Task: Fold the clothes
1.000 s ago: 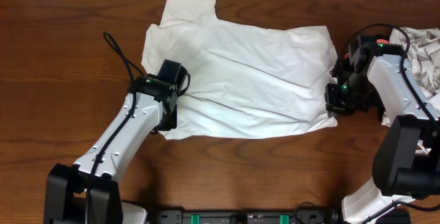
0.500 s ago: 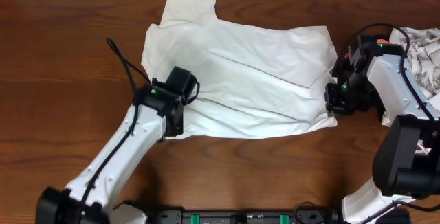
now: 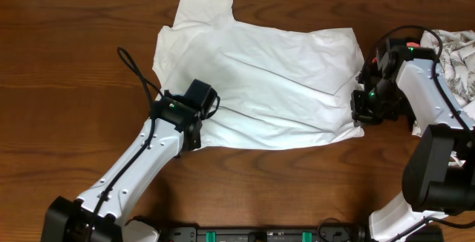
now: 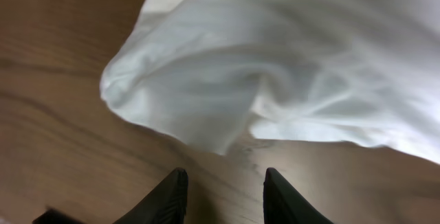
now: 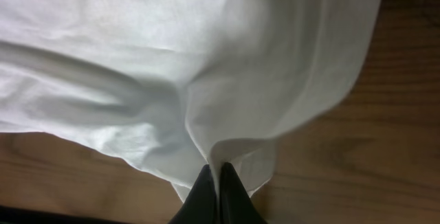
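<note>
The clothes, a white T-shirt (image 3: 260,86), lie spread out on the brown table, with one sleeve toward the far edge. My left gripper (image 3: 191,123) hovers at the shirt's near-left corner. In the left wrist view it (image 4: 225,176) is open, with only bare wood between its fingers, and the bunched edge of the shirt (image 4: 275,66) lies just ahead of the tips. My right gripper (image 3: 361,112) is at the shirt's near-right corner. In the right wrist view it (image 5: 218,169) is shut on a raised fold of the shirt (image 5: 172,66).
A patterned cloth (image 3: 456,56) lies heaped at the right edge of the table, behind my right arm. A black cable (image 3: 133,64) loops off my left arm over the wood. The arms' base rail (image 3: 260,234) runs along the near edge.
My left arm has moved slightly toward the shirt's near edge and is still at its near-left corner. The right arm and its hold on the fold are unchanged.
</note>
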You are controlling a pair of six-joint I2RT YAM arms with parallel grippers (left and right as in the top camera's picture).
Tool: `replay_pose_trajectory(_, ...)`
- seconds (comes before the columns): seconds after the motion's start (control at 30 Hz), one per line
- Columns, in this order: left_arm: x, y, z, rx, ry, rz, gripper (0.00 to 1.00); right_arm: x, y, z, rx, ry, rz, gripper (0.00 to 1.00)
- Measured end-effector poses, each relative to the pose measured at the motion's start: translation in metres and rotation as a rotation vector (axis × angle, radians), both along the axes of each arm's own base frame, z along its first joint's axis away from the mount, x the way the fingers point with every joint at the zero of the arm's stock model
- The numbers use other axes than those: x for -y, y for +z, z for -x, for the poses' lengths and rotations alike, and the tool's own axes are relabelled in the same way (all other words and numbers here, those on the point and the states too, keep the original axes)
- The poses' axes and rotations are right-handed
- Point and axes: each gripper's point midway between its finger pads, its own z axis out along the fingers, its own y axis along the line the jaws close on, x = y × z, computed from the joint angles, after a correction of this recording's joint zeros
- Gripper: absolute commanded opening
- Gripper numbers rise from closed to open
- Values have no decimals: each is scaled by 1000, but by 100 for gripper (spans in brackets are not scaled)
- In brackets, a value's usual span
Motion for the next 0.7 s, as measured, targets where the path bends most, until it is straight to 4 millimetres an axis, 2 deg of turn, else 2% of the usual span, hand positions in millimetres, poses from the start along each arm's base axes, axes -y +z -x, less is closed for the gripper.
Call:
replay_pose_trajectory(0.13, -5, -5, -1, 23, 16, -27, 37, 0, 0, 0, 0, 0, 0, 1)
replay_pose_trajectory(0.37, 2, -3, -24, 121, 14, 1, 37, 0, 0, 2, -7, 0, -1, 1)
replay_pose_trajectory(0.57, 2, -5, -26, 126, 16, 3, 38, 0, 0, 2, -8, 3, -1, 1)
replay_pose_trajectory(0.7, -6, -13, -27, 96, 42, -14, 38, 0, 0, 2, -8, 4, -1, 1)
